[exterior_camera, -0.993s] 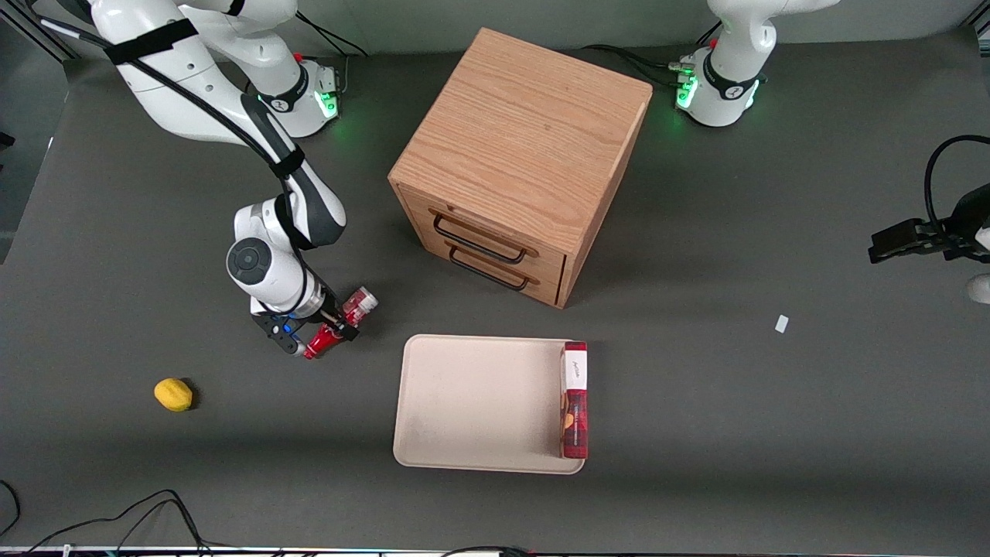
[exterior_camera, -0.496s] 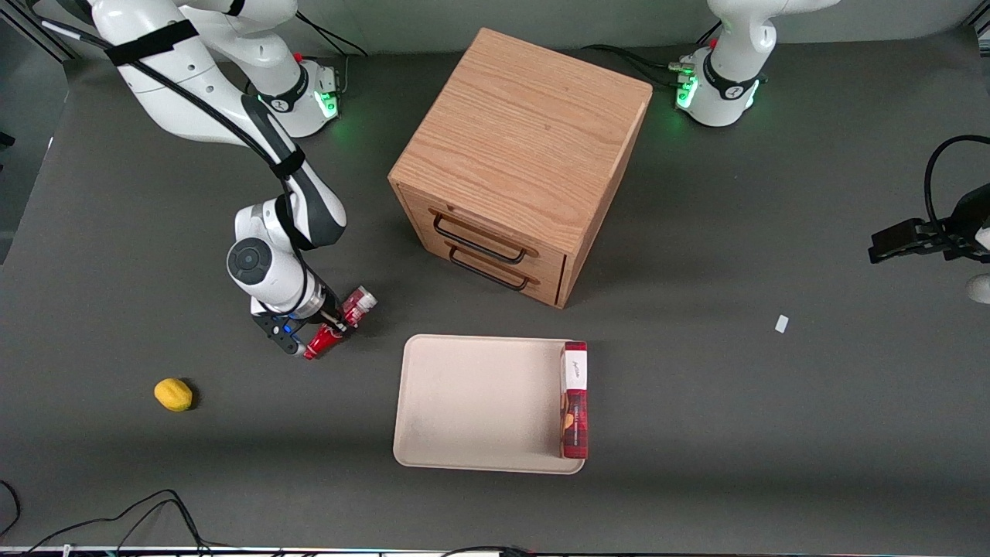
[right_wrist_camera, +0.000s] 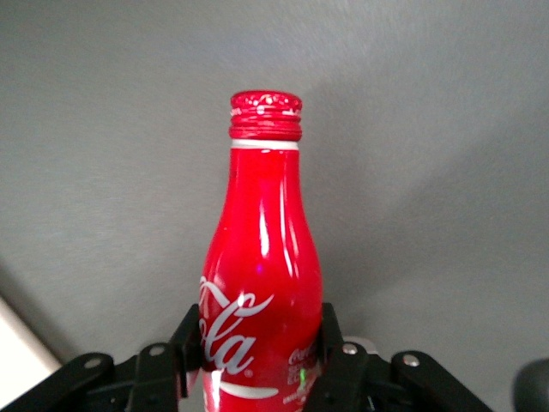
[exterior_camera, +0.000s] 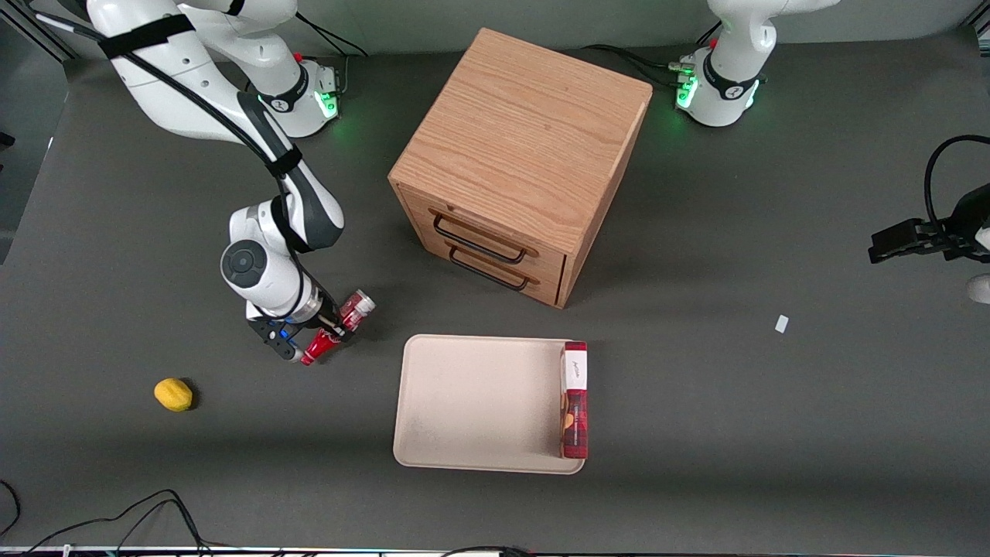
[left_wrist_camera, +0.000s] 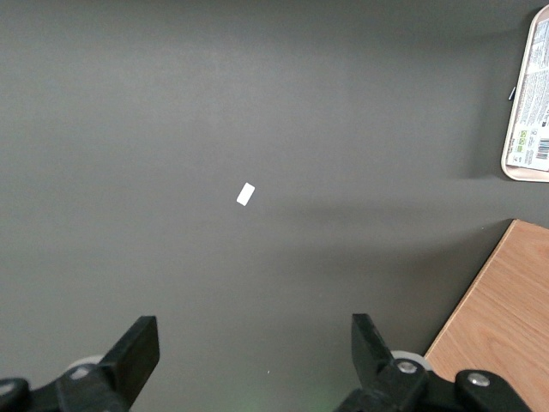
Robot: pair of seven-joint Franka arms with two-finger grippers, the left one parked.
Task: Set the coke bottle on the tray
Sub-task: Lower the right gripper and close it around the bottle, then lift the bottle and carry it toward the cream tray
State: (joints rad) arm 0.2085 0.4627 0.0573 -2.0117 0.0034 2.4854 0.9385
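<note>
dark grey table filling the left wrist view, small white scrap lying on it, wooden cabinet showing at one corner, beige tray edge carrying a labelled box

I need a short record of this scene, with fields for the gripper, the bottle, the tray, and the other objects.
gripper: gripper shut on the coke bottle, beside the tray toward the working arm's end
coke bottle: coke bottle held by its body, tilted, not yet on the tray
tray: tray flat on the table, nearer the front camera than the drawer cabinet
on tray: red box along one edge
other: lemon on the table
</note>
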